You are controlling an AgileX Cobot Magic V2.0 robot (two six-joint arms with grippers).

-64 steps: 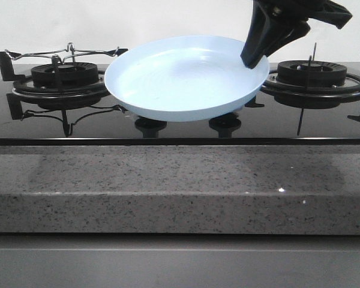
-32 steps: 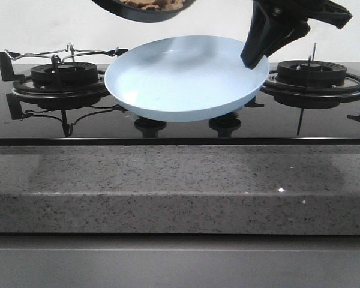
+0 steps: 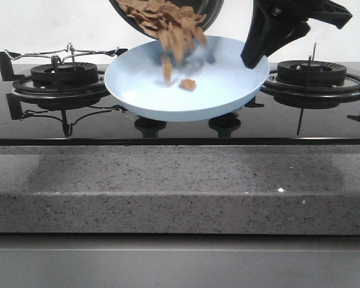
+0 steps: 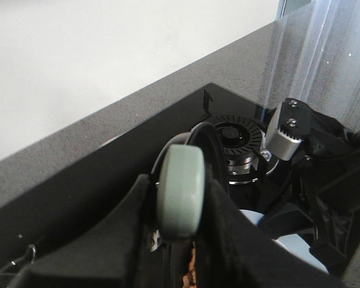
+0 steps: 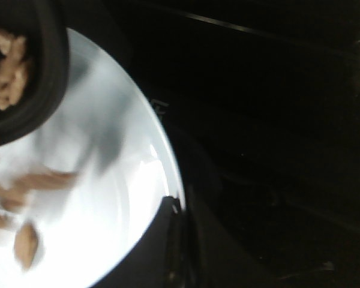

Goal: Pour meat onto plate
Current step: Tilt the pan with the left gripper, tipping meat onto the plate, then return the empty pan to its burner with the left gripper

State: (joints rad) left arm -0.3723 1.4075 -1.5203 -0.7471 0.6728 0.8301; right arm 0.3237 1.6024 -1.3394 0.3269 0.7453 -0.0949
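Observation:
The pale blue plate (image 3: 222, 90) is held tilted above the stove's middle. My right gripper (image 3: 255, 57) is shut on its right rim, as the right wrist view shows (image 5: 174, 207). A black frying pan (image 3: 211, 13) is tilted over the plate's far side. The meat (image 3: 162, 21) slides out of it in tan-brown strips, and a few pieces (image 3: 188, 84) lie on the plate (image 5: 108, 198). In the left wrist view my left gripper (image 4: 181, 201) is shut on the pan's grey-green handle (image 4: 180, 180). The left gripper is out of the front view.
A gas burner with a wire grate (image 3: 63, 75) stands to the left and another burner (image 3: 312, 75) to the right. Two knobs (image 3: 150, 125) sit under the plate. A speckled grey counter edge (image 3: 180, 186) runs along the front.
The pan came down into view from the top and tilted over. The meat now spills from it onto the plate. The plate and the right gripper have not moved.

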